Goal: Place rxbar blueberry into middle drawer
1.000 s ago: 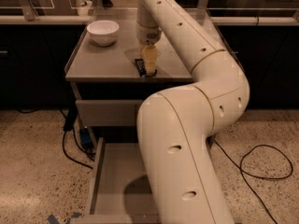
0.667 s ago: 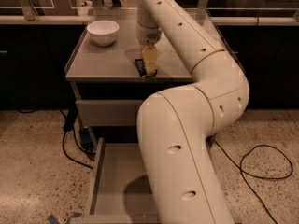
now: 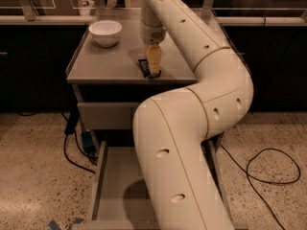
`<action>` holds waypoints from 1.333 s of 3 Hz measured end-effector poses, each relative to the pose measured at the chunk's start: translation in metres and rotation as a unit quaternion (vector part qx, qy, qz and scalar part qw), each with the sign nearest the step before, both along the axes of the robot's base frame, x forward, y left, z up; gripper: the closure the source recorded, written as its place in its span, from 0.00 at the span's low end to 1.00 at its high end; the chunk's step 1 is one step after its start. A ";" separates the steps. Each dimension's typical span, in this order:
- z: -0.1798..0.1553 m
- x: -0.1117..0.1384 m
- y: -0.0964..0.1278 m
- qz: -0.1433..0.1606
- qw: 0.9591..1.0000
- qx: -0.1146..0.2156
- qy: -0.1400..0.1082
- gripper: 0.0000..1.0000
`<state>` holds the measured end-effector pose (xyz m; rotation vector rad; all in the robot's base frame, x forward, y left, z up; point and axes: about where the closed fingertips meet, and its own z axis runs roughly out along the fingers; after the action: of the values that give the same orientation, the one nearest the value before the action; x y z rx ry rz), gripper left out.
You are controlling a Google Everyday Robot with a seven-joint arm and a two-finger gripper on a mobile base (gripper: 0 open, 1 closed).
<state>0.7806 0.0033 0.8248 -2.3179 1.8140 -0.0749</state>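
The rxbar blueberry (image 3: pixel 143 67), a small dark flat bar, lies on the grey cabinet top (image 3: pixel 105 61) near its front edge. My gripper (image 3: pixel 153 70) points straight down at the bar's right side and touches or nearly touches it, covering part of it. The middle drawer (image 3: pixel 117 186) is pulled out below the cabinet, low and near the floor. Its flat grey floor is bare, and my large white arm (image 3: pixel 177 152) hides its right half.
A white bowl (image 3: pixel 105 32) stands at the back left of the cabinet top. A closed drawer front (image 3: pixel 108 115) sits under the top. Cables and a plug block (image 3: pixel 87 141) lie left of the cabinet, a black cable loop (image 3: pixel 271 169) lies right. Dark counters stand behind.
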 end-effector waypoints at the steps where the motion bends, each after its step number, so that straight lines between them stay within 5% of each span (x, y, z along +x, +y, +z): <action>1: 0.031 -0.009 -0.005 0.011 1.000 0.001 -0.019 1.00; 4: 0.103 -0.086 -0.046 0.071 0.996 0.013 -0.054 1.00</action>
<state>0.6946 -0.0424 0.9277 -2.3667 1.5864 -0.1521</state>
